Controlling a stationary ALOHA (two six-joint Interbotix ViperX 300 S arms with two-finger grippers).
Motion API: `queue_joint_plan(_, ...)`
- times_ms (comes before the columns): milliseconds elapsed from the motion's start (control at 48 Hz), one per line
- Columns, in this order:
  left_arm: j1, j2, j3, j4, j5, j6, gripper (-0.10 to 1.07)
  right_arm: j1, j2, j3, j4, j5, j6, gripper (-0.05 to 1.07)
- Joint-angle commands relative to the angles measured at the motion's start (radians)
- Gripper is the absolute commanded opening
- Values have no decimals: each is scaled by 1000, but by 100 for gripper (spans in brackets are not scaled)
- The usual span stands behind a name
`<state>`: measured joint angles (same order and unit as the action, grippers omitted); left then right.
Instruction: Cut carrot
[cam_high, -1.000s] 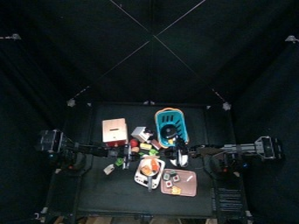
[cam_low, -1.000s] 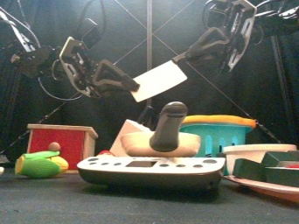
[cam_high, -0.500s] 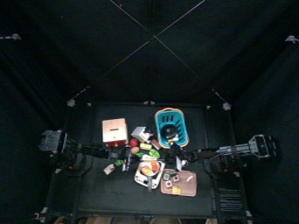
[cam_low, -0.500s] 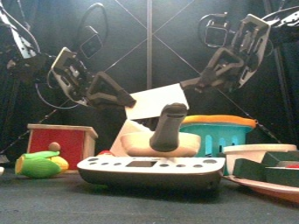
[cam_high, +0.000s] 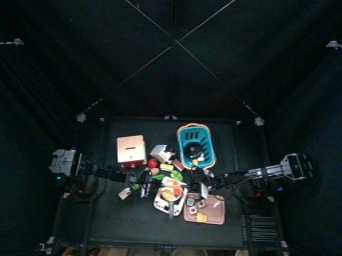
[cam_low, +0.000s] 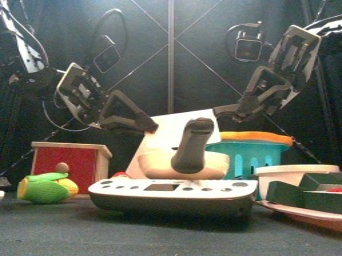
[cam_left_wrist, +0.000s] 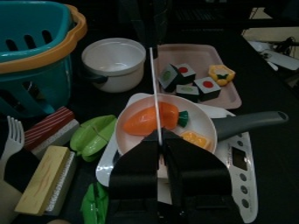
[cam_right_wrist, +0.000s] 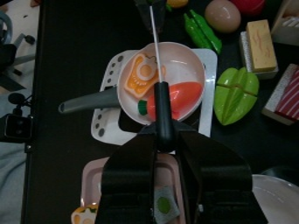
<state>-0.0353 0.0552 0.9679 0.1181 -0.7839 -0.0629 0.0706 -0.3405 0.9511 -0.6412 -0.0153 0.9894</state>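
I see a dim pen, black curtains swallowing light. Light falls from overhead, brightest at the table's (cam_high: 100, 215) centre. The white bowl (cam_left_wrist: 114, 58) at eleven o'clock glares softly; near jaws blur.

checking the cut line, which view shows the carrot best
The left wrist view: the orange toy carrot lies in full sight in the white pan, under the knife edge. The right wrist view shows it partly hidden by the knife's handle; top shows a speck; front hides it.

No text, label, brand or number can be read in any view. The scale (cam_left_wrist: 242, 171) carries small marks along its edge, but they are too small to make out.
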Motion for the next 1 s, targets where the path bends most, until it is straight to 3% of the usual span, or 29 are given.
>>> queue_joint_plan(0, -8, -3, -26, 2, -9, 2, 39, 0, -8, -3, 18, 0, 2, 50)
queue_joint_plan(979, -9, 29, -44, 0, -9, 3, 39, -5, 31, -6, 31, 6, -5, 50)
